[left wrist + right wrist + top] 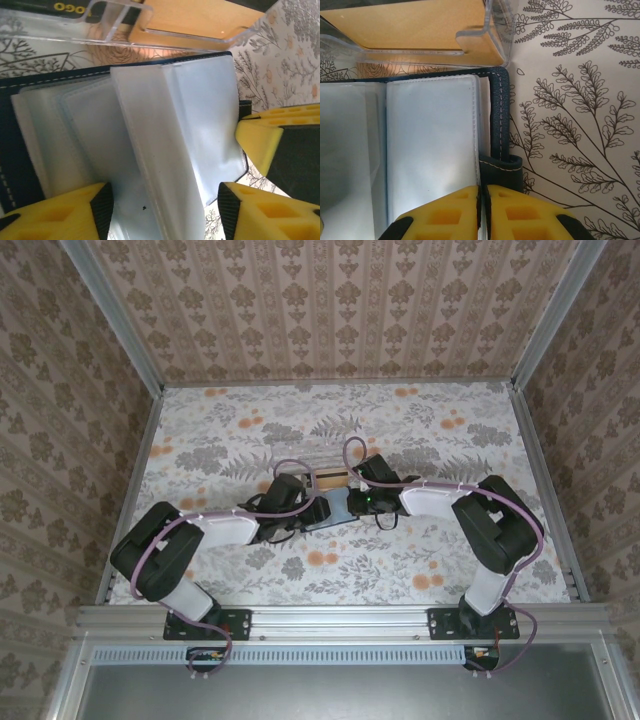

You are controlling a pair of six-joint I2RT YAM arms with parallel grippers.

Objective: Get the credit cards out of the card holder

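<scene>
The card holder lies open on the table, navy outside with pale blue-grey plastic sleeves fanned up. In the top view the card holder sits between both arms. My left gripper is open, its pads on either side of a raised sleeve without pinching it. My right gripper is shut on the sleeve edge next to the holder's snap tab. An orange-tan credit card lies in the clear plastic box just beyond the holder.
The clear box also holds a dark card with yellow lettering. A yellow finger of the right gripper stands close at the holder's right edge. Patterned walls enclose the floral table, with open room to the sides and back.
</scene>
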